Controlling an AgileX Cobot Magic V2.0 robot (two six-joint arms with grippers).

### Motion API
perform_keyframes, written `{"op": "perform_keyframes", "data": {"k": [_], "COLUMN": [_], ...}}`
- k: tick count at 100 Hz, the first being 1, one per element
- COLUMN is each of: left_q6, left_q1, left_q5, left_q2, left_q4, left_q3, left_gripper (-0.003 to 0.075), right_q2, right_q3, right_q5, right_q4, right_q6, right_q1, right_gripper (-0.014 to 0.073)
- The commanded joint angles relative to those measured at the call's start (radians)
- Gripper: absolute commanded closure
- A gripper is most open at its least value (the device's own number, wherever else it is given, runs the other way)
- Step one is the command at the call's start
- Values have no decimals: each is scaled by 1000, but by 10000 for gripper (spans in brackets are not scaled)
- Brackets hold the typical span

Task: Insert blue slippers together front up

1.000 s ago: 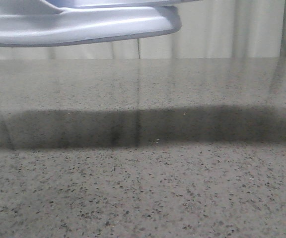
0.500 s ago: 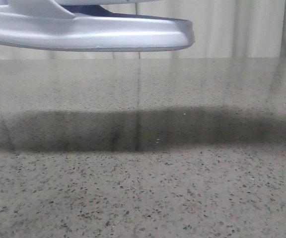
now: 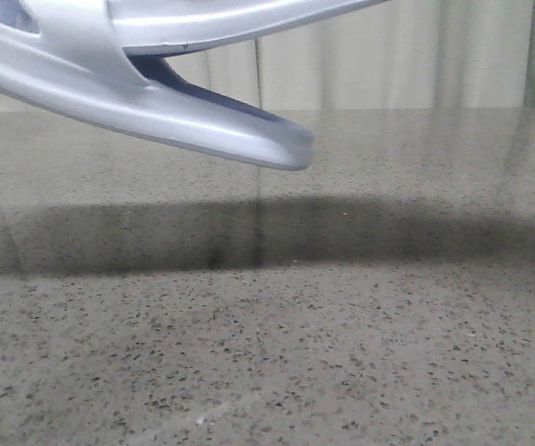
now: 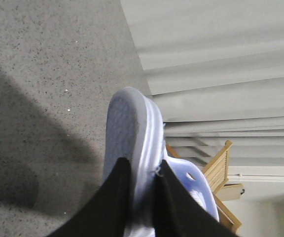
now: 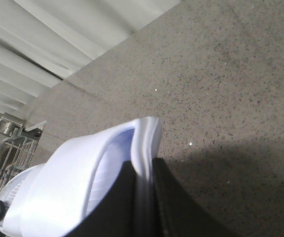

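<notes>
Held aloft over the speckled grey stone surface (image 3: 342, 353): pale blue moulded foam slippers (image 3: 156, 111), one per arm; left tool (image 4: 141, 207) pinched on a sole edge; right tool (image 5: 143, 197) clamped on a rim; probably light, springy, slightly slick; best gripped at thick sole edges.

Your surface (image 3: 342, 353) is grey speckled stone, glossy; nothing you can see rests on it, only a dark shadow band.
</notes>
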Motion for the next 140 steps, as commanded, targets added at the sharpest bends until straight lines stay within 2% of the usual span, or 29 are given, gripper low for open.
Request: {"op": "perform_keyframes", "data": {"k": [1, 53, 78, 95, 124, 140], "left_q6": [4, 52, 55, 111, 157, 178], "left_q1": [-7, -7, -63, -93, -127, -128], "left_q5": [136, 210, 235, 284, 327, 325], "left_q2": [-3, 0, 15, 47, 97, 97], "left_q4": [-147, -249, -257, -316, -348, -358], "left_q3": [-31, -31, -31, -31, -31, -31], "left_gripper": [704, 704, 704, 704, 704, 704], "right_q2": [14, 55, 58, 82, 134, 140], "right_q3": [-37, -37, -37, -37, -37, -37], "right_q5": [-37, -134, -174, -181, -253, -267], "right_q4": [32, 30, 16, 16, 6, -51], "right_q6": [-17, -37, -105, -107, -133, -133], "right_q1": [29, 76, 76, 78, 184, 182], "right_gripper": [701, 701, 701, 701, 701, 700]}}
